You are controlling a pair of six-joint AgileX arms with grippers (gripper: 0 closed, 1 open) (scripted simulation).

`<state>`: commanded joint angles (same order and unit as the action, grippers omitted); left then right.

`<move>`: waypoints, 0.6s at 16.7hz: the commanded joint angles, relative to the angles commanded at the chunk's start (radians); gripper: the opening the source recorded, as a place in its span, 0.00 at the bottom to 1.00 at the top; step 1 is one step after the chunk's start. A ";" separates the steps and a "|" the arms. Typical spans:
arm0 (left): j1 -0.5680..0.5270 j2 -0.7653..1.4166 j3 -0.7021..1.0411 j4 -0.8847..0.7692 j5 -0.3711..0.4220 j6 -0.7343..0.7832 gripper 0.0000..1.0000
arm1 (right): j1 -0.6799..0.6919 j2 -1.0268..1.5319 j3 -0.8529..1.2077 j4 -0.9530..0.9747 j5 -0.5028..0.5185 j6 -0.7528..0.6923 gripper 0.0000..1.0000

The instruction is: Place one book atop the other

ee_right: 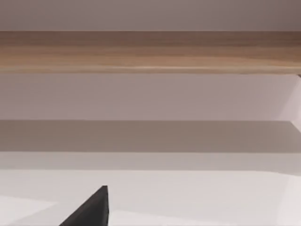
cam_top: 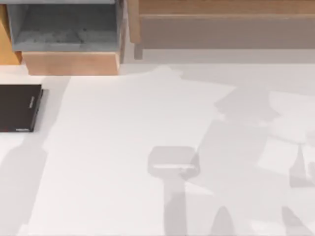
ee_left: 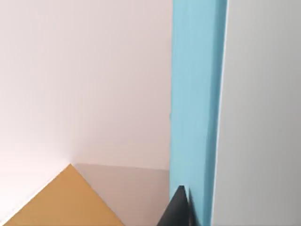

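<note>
Overhead, black book flat at table's left edge, teal book against left fingertip, jaws' state unclear

The thin book lies flat on the bench at the far left edge of the top view, its spine facing right toward the open middle of the bench. Behind it, at the back left, stands a box-like open cabinet on a wooden base. To the right of that cabinet, a long wooden shelf runs along the back of the bench to the right side. In the left wrist view, the thick book stands upright close to the camera, with a dark fingertip of the left gripper touching its lower part. In the right wrist view, the wooden shelf runs across, well beyond a fingertip of the right gripper.
</note>
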<state>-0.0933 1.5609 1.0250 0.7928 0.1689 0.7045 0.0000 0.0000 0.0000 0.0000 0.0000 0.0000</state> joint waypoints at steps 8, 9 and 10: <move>0.196 -0.181 -0.305 -0.009 0.145 0.495 0.00 | 0.000 0.000 0.000 0.000 0.000 0.000 1.00; 0.223 -0.180 -0.342 -0.026 0.153 0.556 0.00 | 0.000 0.000 0.000 0.000 0.000 0.000 1.00; 0.250 -0.174 -0.376 -0.044 0.159 0.615 0.00 | 0.000 0.000 0.000 0.000 0.000 0.000 1.00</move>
<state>0.1571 1.3869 0.6486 0.7489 0.3283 1.3198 0.0000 0.0000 0.0000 0.0000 0.0000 0.0000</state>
